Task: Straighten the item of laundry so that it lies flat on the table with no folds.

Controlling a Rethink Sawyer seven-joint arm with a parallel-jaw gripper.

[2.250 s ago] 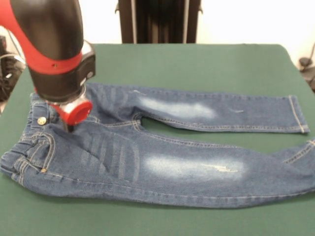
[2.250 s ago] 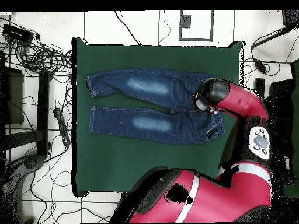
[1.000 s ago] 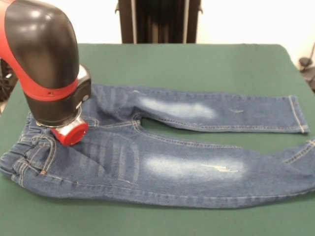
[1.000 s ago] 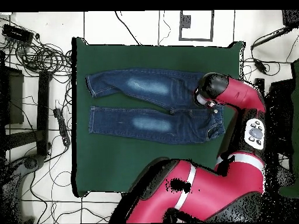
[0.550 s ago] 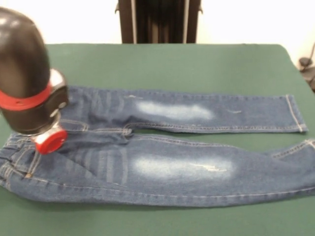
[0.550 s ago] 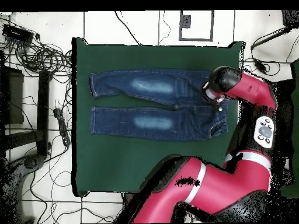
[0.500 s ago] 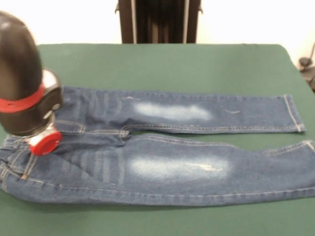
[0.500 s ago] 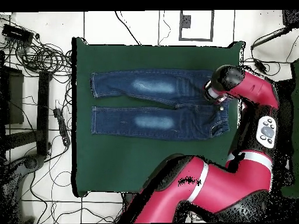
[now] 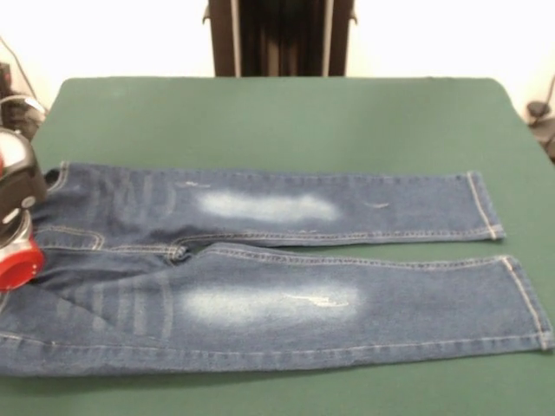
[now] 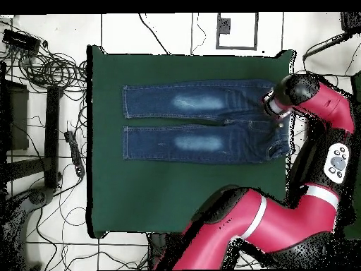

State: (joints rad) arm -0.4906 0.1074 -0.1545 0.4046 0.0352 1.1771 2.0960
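Observation:
The blue denim jeans (image 9: 260, 260) lie spread on the green table (image 9: 277, 121), with both legs straight and side by side. The waist is at the picture's left and the cuffs at the right. Faint creases show near the hips. My gripper (image 9: 13, 276) is at the far left edge of the front view, under its red ring, down on the waistband and shut on it. In the overhead view the jeans (image 10: 204, 123) reach to the table's (image 10: 176, 197) right edge. There the gripper (image 10: 276, 107) sits over the waist.
The black pedestal (image 9: 279, 39) stands beyond the table's far side. In the overhead view the red arm (image 10: 247, 233) curves over the floor and the table's lower right corner. Cables (image 10: 42, 63) lie on the floor to the left.
My gripper has moved toward the table's edge on the waist side, and the jeans have slid along with it. The legs have drawn out straighter and the near cuff has come fully into view.

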